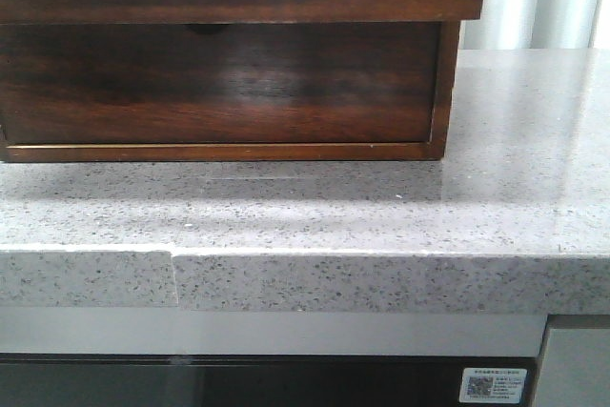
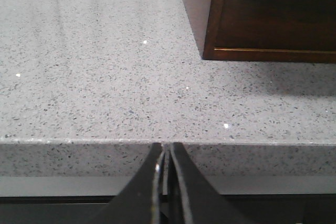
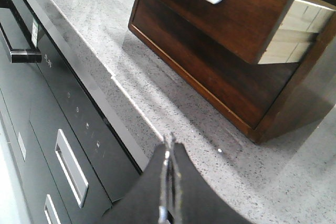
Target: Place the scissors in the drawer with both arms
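Dark glossy wood marks the drawer (image 1: 219, 83), pulled open on the speckled desk (image 1: 381, 226); left tool (image 2: 166, 153) and right tool (image 3: 169, 145) are both pinched together, empty.

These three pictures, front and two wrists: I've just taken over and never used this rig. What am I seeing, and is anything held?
The rig is a robot with two arms, each ending in a black gripper. The front view looks forward over a speckled grey stone counter at a dark reddish-brown wooden box, whose glossy wooden drawer has a half-round notch in its top edge. The other two pictures come from cameras on the wrists. The left gripper sits at the counter's edge with its fingers nearly together and nothing between them. The right gripper looks the same, above a dark appliance front. No scissors show in any view.
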Motion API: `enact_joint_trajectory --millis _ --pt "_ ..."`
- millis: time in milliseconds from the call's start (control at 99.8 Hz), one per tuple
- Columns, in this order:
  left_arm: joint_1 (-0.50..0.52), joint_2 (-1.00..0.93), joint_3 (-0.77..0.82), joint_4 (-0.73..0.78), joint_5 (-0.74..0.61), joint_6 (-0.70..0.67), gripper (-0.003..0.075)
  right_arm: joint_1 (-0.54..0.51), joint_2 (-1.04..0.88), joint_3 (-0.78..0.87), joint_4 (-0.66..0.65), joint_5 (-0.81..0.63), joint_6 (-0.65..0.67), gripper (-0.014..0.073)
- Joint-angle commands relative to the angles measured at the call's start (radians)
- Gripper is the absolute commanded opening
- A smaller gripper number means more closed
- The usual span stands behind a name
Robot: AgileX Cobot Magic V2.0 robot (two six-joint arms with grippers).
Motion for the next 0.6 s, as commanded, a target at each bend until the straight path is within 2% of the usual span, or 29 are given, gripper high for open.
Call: enact_joint_trajectory --millis 0,591 --pt "0.001 -0.031 0.023 0.001 -0.03 -0.013 -0.0019 -0.002 0.01 -0.023 0.01 -0.076 0.002 -0.0071" --pt "0.001 -0.031 0.023 0.001 -0.03 -0.013 -0.0019 -0.017 0.01 -0.017 -0.003 -0.096 0.008 -0.0071"
